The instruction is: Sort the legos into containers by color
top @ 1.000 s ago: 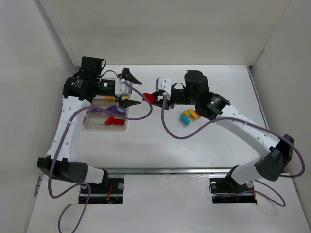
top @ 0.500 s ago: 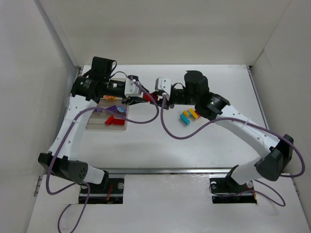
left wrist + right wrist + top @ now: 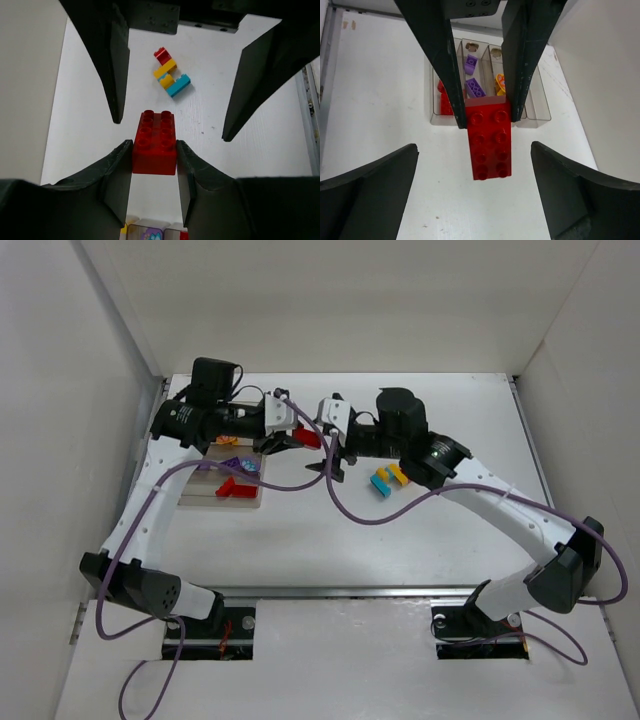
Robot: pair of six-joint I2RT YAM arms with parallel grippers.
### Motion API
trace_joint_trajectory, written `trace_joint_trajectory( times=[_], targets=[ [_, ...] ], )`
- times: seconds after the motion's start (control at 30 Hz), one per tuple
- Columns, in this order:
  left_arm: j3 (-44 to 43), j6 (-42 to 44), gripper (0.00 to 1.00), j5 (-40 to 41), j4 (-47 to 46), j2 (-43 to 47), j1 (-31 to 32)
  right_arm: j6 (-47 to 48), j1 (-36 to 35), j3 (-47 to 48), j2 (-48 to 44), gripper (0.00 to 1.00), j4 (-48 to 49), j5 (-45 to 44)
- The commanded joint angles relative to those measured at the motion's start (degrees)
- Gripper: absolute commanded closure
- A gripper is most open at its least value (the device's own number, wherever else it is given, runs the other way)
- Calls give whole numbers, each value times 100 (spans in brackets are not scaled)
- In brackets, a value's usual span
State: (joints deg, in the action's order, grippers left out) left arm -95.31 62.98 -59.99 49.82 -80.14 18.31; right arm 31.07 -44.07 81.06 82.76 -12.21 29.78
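Note:
A red lego (image 3: 308,438) hangs in the air between the two arms. My left gripper (image 3: 288,438) is shut on one end of it; in the left wrist view both pads press the sides of the red lego (image 3: 154,142). My right gripper (image 3: 335,438) stands open around the other end, its fingers (image 3: 380,180) well apart from the red lego (image 3: 489,145). The containers (image 3: 222,492) stand below the left arm, holding purple legos (image 3: 472,75), a red one (image 3: 441,97) and a yellow one (image 3: 500,82). A yellow, teal and red cluster (image 3: 388,478) lies on the table.
White walls close in the table on the left, back and right. Purple cables (image 3: 345,510) loop from both wrists over the table's middle. A metal rail (image 3: 330,592) runs along the near edge by the arm bases.
My left gripper moved the last short way to the red lego and shut on it. My right gripper, which was shut on that lego, has opened wide.

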Motion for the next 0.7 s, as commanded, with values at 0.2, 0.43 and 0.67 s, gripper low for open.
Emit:
trace_joint_trajectory(
  times=[0.2,0.43,0.67],
  targets=[
    [1460,-928,100,1103,-579,323,-1108,-716,-84,-28,-217,0,351,-1491],
    [2946,-253,100,1437,-579,560,-2778,-716,-84,-283,-269,0,403,-1493],
    [3352,-549,100,1490,-1316,412,-3333,-716,-84,-283,-146,0,403,-1370]
  ],
)
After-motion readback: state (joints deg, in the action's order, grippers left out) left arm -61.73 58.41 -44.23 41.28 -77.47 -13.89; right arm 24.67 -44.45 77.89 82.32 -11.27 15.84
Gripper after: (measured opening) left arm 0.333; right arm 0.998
